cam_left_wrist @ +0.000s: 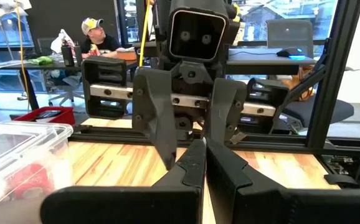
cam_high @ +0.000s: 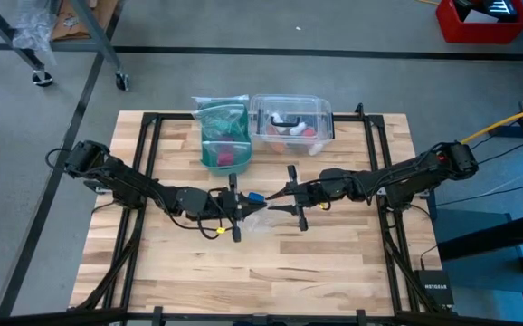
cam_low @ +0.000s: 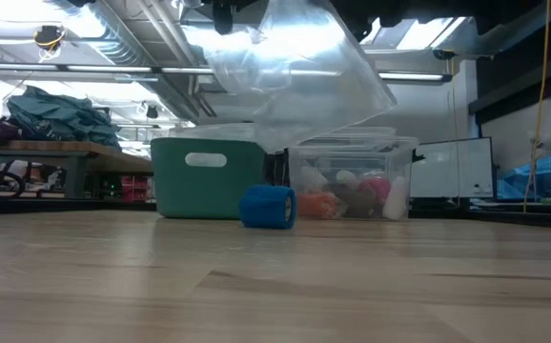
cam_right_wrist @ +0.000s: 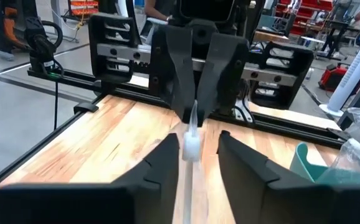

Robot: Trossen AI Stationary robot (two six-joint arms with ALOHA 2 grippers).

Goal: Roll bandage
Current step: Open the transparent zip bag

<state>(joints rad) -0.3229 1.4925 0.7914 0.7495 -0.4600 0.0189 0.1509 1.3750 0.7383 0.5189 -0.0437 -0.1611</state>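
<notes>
The blue bandage roll lies on the table below the grippers; it also shows in the high view. A clear plastic zip bag hangs in the air above it. My left gripper is shut on the bag at mid-table. My right gripper faces it from the table's right, open. Its fingers stand on either side of the bag's edge without plainly touching it. My left gripper pinches the clear bag's upper edge between its two shut fingers, coming level from the table's left. The bag is lifted clear of the table and hangs slack below the fingers, above the bandage roll.
A teal bin and a clear plastic box holding pink-red and white items stand side by side toward the far edge. A person sits in the room beyond the table. Bare wood lies toward the near edge.
</notes>
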